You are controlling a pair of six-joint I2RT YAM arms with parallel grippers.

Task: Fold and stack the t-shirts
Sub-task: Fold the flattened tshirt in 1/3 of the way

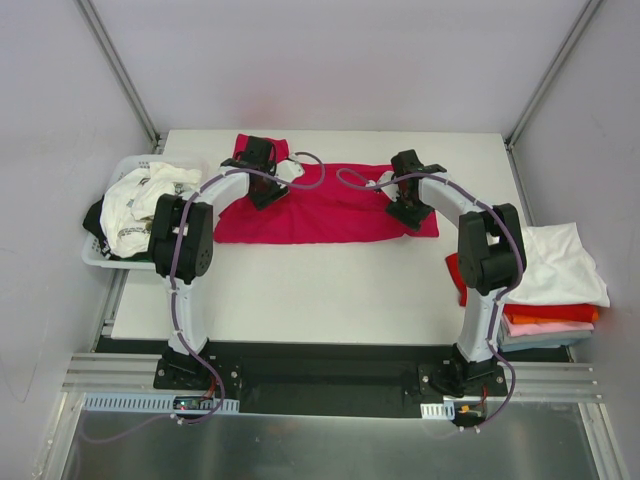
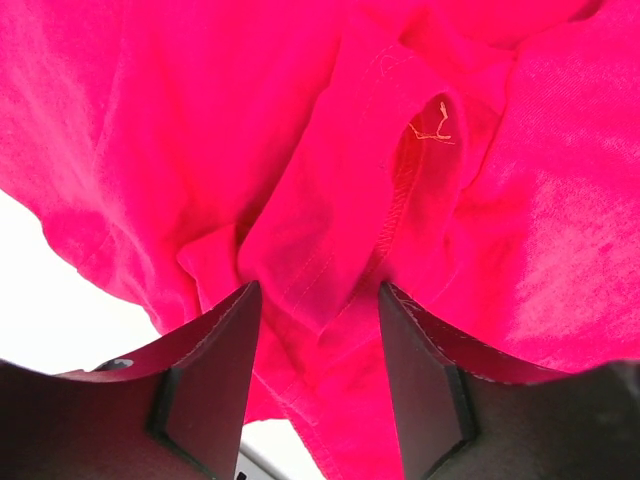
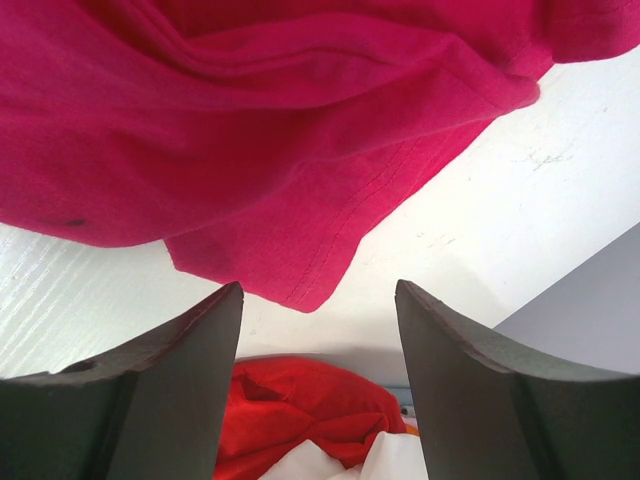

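1. The crimson-magenta t-shirt lies spread across the upper centre of the top view, on the white worktop. We judge it's laid out wide so each arm can take one end for a fold. The cloth is soft matte knit w/ stitched hems, rumpled into ridges toward its upper-left end.
2. At that upper-left end the left jaws stand about half open, straddling a raised ridge of cloth by a seam w/ a loose thread. Cloth fills the gap, but we can't tell if it's pinched.
3. At the shirt's right end the right jaws gape wide w/ nothing in them. A hem corner lies just above the gap, w/ bare worktop btwn. Prob. lined up for that corner.
4. The folded stack sits at the right of the frame: white tee on top, then red tee, orange tee and pink tee. They are uneven and a bit rumpled, parked clear of the folding area.
5. The basket at the left, white plastic, holds crumpled ones: a white printed tee over dark cloth.
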